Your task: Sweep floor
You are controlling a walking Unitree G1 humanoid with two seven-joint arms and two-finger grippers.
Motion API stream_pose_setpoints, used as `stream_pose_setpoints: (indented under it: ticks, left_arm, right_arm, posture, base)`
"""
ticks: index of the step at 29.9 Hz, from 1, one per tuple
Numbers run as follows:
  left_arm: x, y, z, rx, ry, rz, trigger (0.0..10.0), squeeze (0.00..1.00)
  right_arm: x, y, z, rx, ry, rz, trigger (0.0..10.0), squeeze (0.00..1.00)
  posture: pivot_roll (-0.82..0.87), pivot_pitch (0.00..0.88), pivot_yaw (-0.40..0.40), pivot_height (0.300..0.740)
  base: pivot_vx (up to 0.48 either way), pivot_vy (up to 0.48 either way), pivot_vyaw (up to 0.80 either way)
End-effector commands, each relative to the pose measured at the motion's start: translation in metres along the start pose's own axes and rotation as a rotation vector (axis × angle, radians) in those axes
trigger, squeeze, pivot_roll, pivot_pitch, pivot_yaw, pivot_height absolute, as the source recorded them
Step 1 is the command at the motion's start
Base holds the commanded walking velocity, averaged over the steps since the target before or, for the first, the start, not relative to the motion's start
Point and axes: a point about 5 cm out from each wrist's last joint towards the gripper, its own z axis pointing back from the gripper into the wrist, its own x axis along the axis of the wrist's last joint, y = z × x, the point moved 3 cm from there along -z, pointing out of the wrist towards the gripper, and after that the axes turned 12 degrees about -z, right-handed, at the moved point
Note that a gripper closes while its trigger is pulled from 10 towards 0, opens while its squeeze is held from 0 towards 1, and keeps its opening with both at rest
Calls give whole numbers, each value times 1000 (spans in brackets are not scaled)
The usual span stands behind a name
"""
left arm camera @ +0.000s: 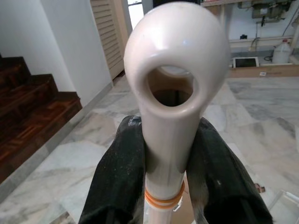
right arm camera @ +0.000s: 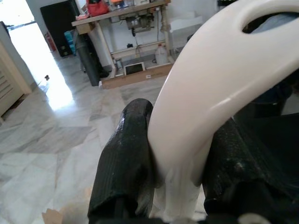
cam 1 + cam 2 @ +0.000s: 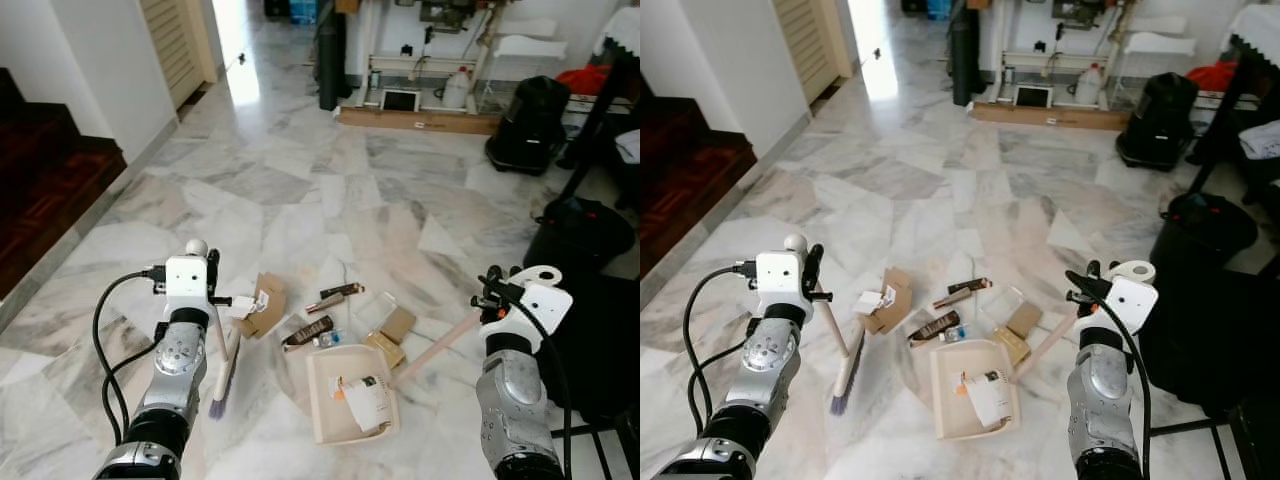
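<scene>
**Broom and dustpan held over scattered litter on the marble floor**

A wide marble floor [image 3: 330, 190] runs from dark wooden stairs [image 3: 45, 190] on the robot's left to a bench [image 3: 440, 60] at the far wall, with a long cardboard box [image 3: 420, 120] lying at its foot. A black vacuum cleaner [image 3: 527, 125] stands near the far right, and a black bin [image 3: 580, 235] sits closer in on the right.

The dustpan [image 3: 350, 395] rests flat on the floor between the two arms, with a crumpled paper packet [image 3: 368, 402] lying in it. Its long pale handle slants up to the right gripper [image 2: 180, 154], whose fingers [image 2: 124, 158] are clamped on either side of the handle just below its looped end.

The broom [image 3: 224, 365] leans on the floor just left of the dustpan, its purple bristles touching the marble. The left gripper [image 1: 163, 163] grips the broom's cream handle near the top, fingers [image 1: 119, 177] pressed against both sides below the hanging hole.

Litter lies just beyond the dustpan: a torn cardboard piece [image 3: 262, 305] beside the broom, a brown wrapper [image 3: 308, 333], a dark tube [image 3: 340, 292], a clear plastic packet [image 3: 375, 310] and a small tan box [image 3: 397, 324].
</scene>
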Motion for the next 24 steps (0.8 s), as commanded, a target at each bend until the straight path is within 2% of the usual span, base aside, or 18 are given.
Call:
stream_pose_setpoints:
  ticks: [1, 16, 24]
  left_arm:
    - [8, 1, -3, 6, -31, -2, 10000, 0]
    - [5, -4, 2, 6, -23, 4, 10000, 0]
    - [4, -3, 4, 7, -20, 0, 10000, 0]
  right_arm:
    - [12, 8, -5, 22, -52, -22, 10000, 0]
    - [13, 11, -6, 38, -44, -18, 10000, 0]
    - [11, 12, -5, 37, -41, -19, 10000, 0]
  posture:
    - [-63, 0, 28, 740]
    - [-58, 0, 10, 740]
    - [-49, 0, 7, 740]
  base:
    - [0, 0, 544]
    - [0, 0, 540]
    - [0, 0, 800]
